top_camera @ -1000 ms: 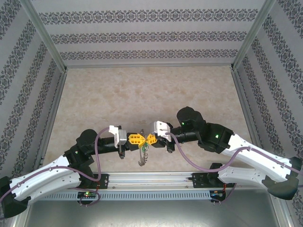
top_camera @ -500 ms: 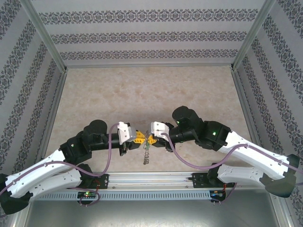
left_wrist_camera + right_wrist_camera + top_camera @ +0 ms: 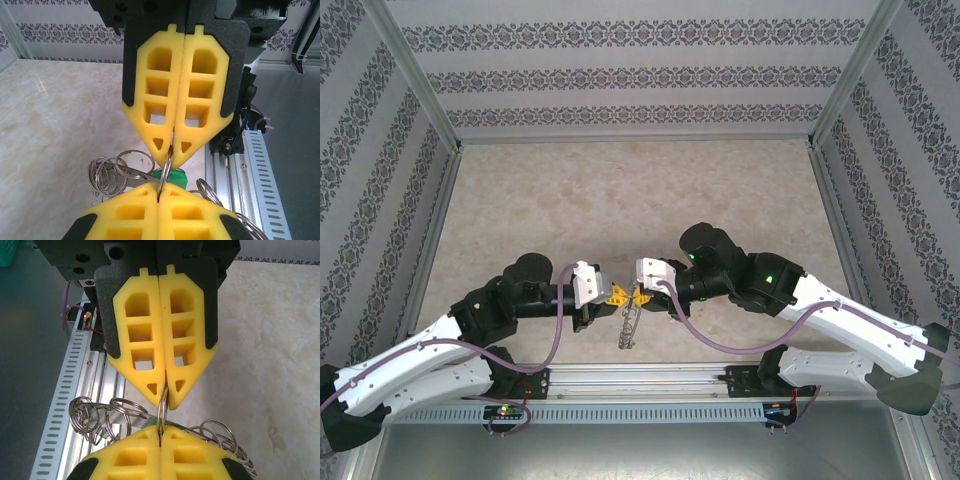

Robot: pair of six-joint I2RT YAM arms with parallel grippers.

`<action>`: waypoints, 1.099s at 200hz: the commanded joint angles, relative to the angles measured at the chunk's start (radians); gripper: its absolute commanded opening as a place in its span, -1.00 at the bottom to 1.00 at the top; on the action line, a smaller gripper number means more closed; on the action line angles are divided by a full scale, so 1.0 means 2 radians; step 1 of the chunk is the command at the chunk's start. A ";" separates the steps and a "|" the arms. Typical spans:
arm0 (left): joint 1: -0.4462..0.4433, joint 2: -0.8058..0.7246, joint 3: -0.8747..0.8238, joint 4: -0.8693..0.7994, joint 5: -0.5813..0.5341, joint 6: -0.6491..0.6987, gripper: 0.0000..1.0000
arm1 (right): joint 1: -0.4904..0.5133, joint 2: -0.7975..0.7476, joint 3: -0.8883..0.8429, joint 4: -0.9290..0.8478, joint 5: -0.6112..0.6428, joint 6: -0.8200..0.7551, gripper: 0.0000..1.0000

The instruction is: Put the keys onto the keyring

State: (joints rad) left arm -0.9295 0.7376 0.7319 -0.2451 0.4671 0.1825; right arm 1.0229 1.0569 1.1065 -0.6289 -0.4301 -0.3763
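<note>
Standing next to the rig: the two arms are nose to nose over the near part of the table (image 3: 620, 200). The left gripper (image 3: 612, 296) and right gripper (image 3: 641, 296) almost touch at the tips. Both have their yellow jaws fully closed, and each is pinching the same thin silvery wire loop of the keyring (image 3: 628, 327) edge-on from opposite sides.

On the left wrist cam, the left gripper (image 3: 159, 189) is at the bottom and the right gripper (image 3: 172, 149) is up top. More of the keyring's loops (image 3: 111, 172) fan out to the left. The key (image 3: 171, 176) has its green head tucked right behind the pinched loop, between the two sets of tips. Honestly can't tell if it's threaded on or just sitting against the wire.

From above, the rest of the ring dangles toward the front rail (image 3: 650, 378).
</note>
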 commanded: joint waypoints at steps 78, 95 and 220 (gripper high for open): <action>-0.004 -0.054 -0.071 0.185 0.024 -0.060 -1.00 | -0.001 -0.036 -0.036 0.052 -0.003 0.023 -0.83; -0.004 -0.057 -0.080 0.208 0.027 -0.067 -1.00 | -0.002 -0.031 -0.035 0.053 -0.007 0.024 -0.76; -0.004 -0.074 -0.090 0.219 0.032 -0.069 -1.00 | -0.002 -0.030 -0.033 0.054 0.009 0.032 -0.64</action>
State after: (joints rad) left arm -0.9295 0.6056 0.5491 0.1062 0.5121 0.0517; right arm 1.0229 1.0039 1.0462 -0.5270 -0.4267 -0.3199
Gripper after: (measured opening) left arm 0.060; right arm 0.161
